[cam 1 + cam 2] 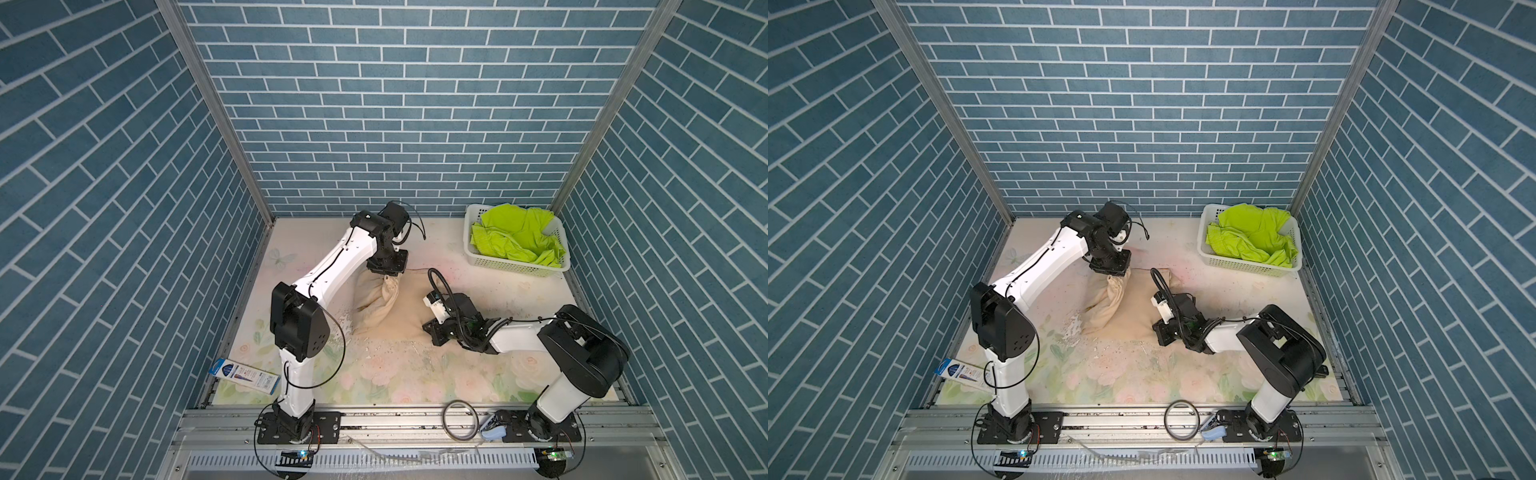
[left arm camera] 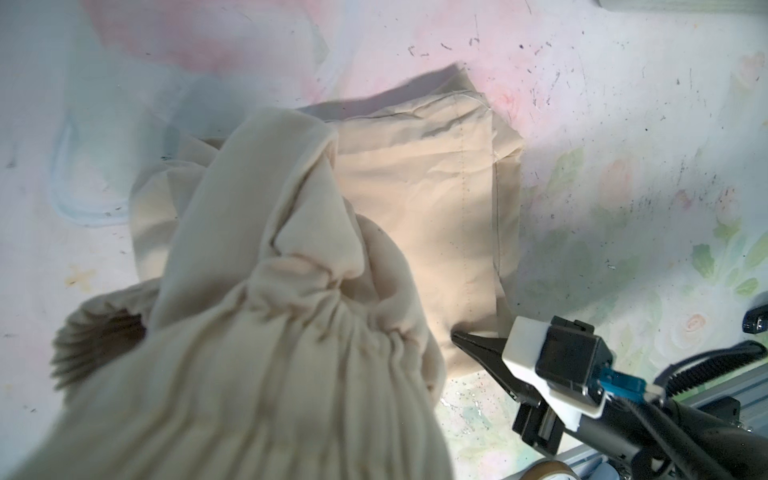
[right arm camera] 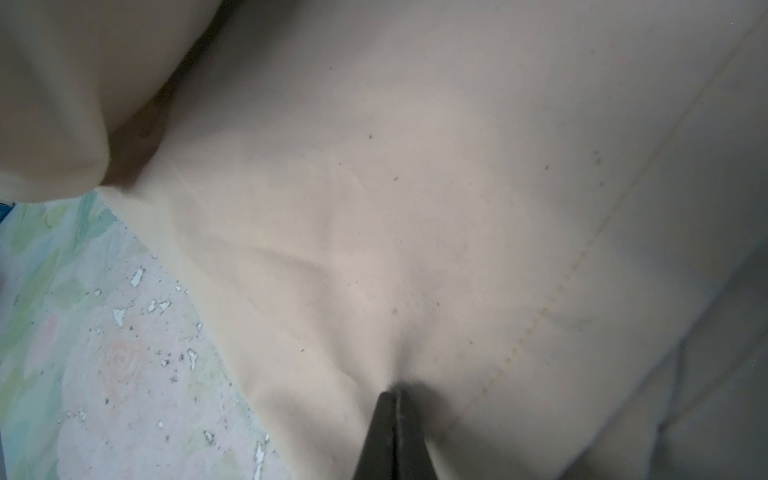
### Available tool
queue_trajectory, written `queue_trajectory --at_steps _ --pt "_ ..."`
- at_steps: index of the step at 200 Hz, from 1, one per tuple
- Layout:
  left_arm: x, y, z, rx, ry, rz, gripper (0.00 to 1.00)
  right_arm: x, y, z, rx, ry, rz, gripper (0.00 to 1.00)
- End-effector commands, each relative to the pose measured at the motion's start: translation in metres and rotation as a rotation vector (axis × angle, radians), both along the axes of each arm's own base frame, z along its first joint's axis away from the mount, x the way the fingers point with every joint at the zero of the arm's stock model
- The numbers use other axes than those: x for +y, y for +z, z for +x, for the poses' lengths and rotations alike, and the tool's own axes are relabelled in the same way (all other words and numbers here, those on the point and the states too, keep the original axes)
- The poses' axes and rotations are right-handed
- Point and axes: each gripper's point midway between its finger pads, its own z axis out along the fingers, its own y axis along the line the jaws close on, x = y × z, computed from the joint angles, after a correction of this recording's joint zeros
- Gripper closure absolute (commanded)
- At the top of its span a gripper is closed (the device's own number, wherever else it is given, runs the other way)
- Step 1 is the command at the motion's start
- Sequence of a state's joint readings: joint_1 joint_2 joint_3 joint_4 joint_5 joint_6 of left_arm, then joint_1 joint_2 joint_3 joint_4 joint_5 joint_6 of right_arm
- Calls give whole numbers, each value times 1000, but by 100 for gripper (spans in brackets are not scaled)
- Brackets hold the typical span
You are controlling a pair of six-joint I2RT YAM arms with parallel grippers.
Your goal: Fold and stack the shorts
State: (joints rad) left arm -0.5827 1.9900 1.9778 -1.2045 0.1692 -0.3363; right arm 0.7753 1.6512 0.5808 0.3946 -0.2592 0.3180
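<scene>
Progress: early, nothing folded or stacked yet | left gripper (image 1: 386, 275) clamped on the gathered waistband of the beige shorts (image 1: 401, 309), lifting that end off the table (image 1: 415, 374), centre-left | right gripper (image 3: 395, 395) jaws together, pinching the flat beige cloth near its front edge | green shorts (image 1: 519, 239) crumpled in the basket (image 1: 512, 264), far right.

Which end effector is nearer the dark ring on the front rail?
Right. The right end effector is mid-table behind the ring; the left end effector is farther back and left.
</scene>
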Motion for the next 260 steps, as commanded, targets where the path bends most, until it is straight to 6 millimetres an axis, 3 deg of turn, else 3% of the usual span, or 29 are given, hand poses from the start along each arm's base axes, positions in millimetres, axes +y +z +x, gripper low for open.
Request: queue_trajectory --at_steps 1,16,24,38,49,67,76,86,102,116,133,154,187,213,240,260 --pt "-29 -20 -6 36 -40 -31 100 -9 -19 -12 70 -14 -29 93" --pt "-43 -33 -10 59 -64 -40 100 -8 -17 -13 72 -12 -16 90" --pt "-48 -40 -12 73 -73 -42 91 -7 -15 -14 72 -12 -2 88" --pt "-57 -49 -15 84 -89 -41 85 -7 -8 -16 62 -15 25 84" --pt "-66 -54 -16 84 -102 -53 67 -10 -2 -16 54 -32 40 79" --pt "-81 -53 -18 75 -129 -92 51 -17 10 -19 45 -57 58 73" --pt "-86 -49 -17 72 -133 -112 35 -24 14 -22 48 -77 58 71" --pt "-88 -43 -14 59 -136 -124 17 -33 18 -26 58 -107 53 68" --pt "-85 -24 -8 18 -135 -126 1 -54 23 -32 94 -173 -7 67" --pt "-75 1 -2 -28 -119 -126 0 -67 36 -38 107 -197 -54 66" --pt "-46 30 9 -106 -60 -99 0 -82 59 -40 75 -216 -101 59" --pt "3 43 14 -160 37 -57 0 -76 93 -31 17 -136 -128 54" --pt "75 16 -1 -135 199 -55 0 -13 122 1 -57 45 -17 54" --pt "110 -11 -26 -121 275 -49 0 35 127 37 -90 138 47 55" --pt "113 -32 -47 -118 275 -93 0 65 122 71 -78 193 111 56" --pt "106 -51 -58 -95 268 -139 0 67 101 96 -39 183 137 58"
